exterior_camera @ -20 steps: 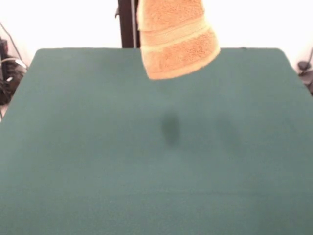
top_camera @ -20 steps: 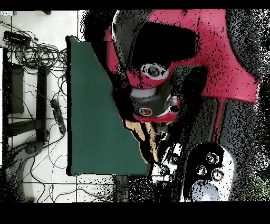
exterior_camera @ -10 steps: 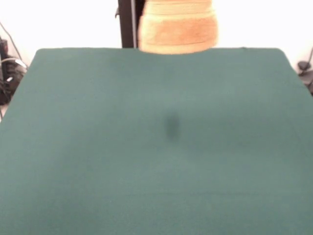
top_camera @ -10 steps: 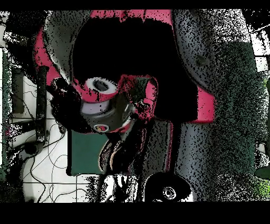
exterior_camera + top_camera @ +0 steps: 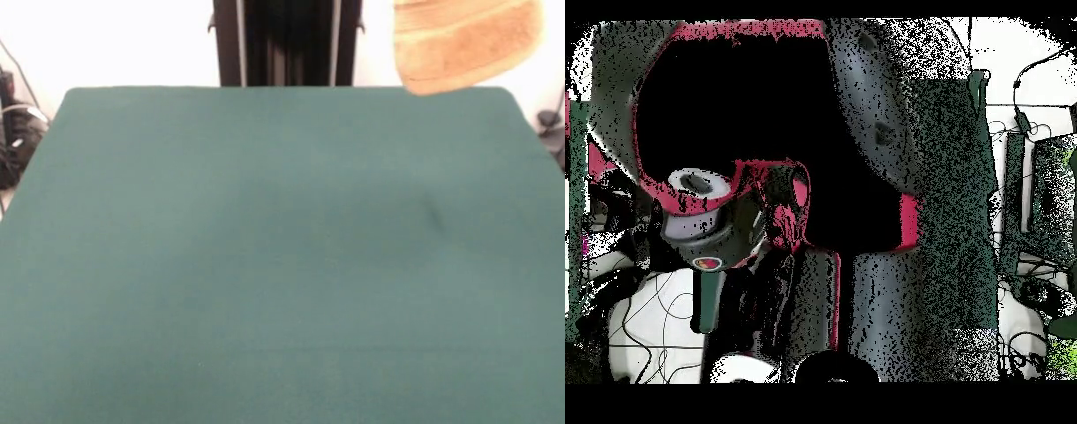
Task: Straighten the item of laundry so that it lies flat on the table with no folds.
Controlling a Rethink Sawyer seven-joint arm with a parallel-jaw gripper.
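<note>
Since half a second ago your towel (image 5: 465,42) has swung from the top centre of the front view over to about 1 o'clock, and the black pedestal column (image 5: 287,42) it was covering now shows plainly at 12 o'clock. You see only the towel's lower part: it hangs in the air, cut off by the top edge, with its woven band running slantwise across it and its bottom edge tilted, higher toward the right. It hangs clear of the desk (image 5: 282,265), above the far right corner, and nothing lies on the green cloth; a faint dark patch sits on the cloth at roughly 3 o'clock. In your overhead view the red and black arm (image 5: 715,215) fills most of the picture, with only strips of green desk showing around it. The hand is clenched on the towel.
</note>
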